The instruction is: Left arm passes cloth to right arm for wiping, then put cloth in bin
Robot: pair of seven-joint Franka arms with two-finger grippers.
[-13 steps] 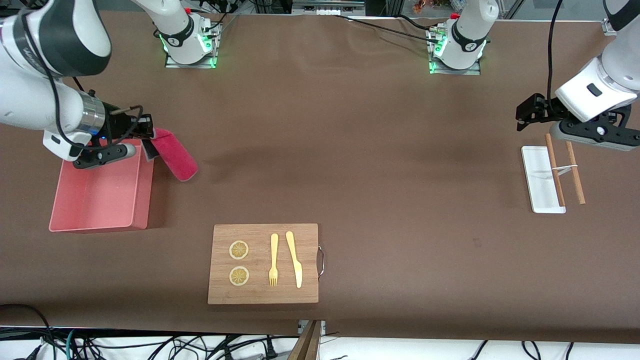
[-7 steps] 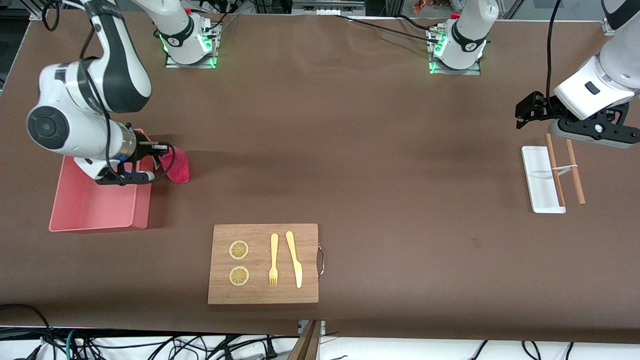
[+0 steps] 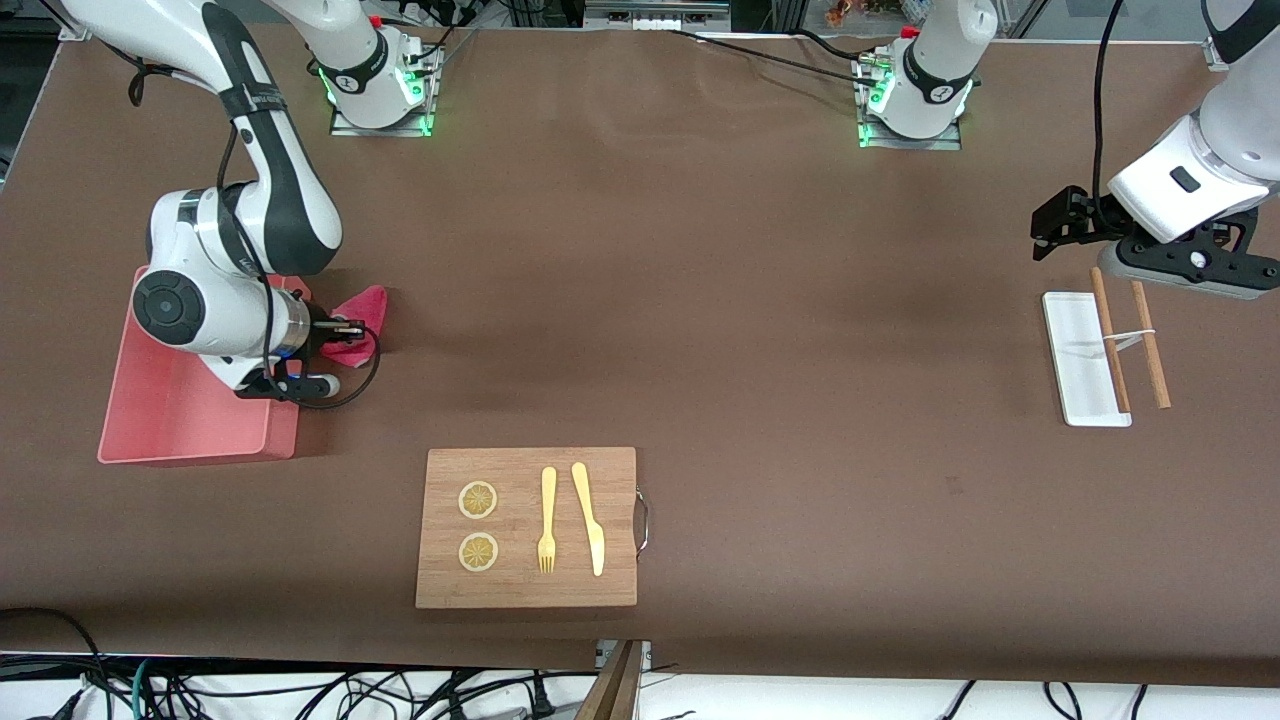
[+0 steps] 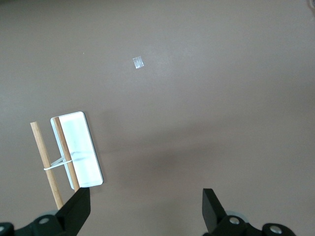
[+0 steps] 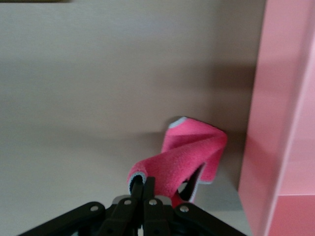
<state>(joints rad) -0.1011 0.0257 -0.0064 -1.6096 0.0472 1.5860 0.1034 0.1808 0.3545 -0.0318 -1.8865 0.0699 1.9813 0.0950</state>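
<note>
The crimson-pink cloth (image 3: 362, 318) hangs crumpled above the table beside the salmon-pink bin (image 3: 170, 410), at the right arm's end. My right gripper (image 3: 350, 328) is shut on the cloth's edge, a little above the table, just outside the bin's wall. In the right wrist view the cloth (image 5: 194, 152) folds over my closed fingers (image 5: 142, 189), with the bin's wall (image 5: 275, 123) alongside. My left gripper (image 3: 1045, 228) is open and empty, held above the table near the white tray (image 3: 1075, 360). In the left wrist view its fingers (image 4: 74, 214) stand wide apart.
A wooden board (image 3: 527, 527) with two lemon slices, a fork and a knife lies near the front camera. The white tray with two chopsticks (image 3: 1130, 335) lies at the left arm's end and also shows in the left wrist view (image 4: 78, 150).
My right arm has swung down and lowered the cloth beside the bin, still above the table. The left arm has barely moved.
</note>
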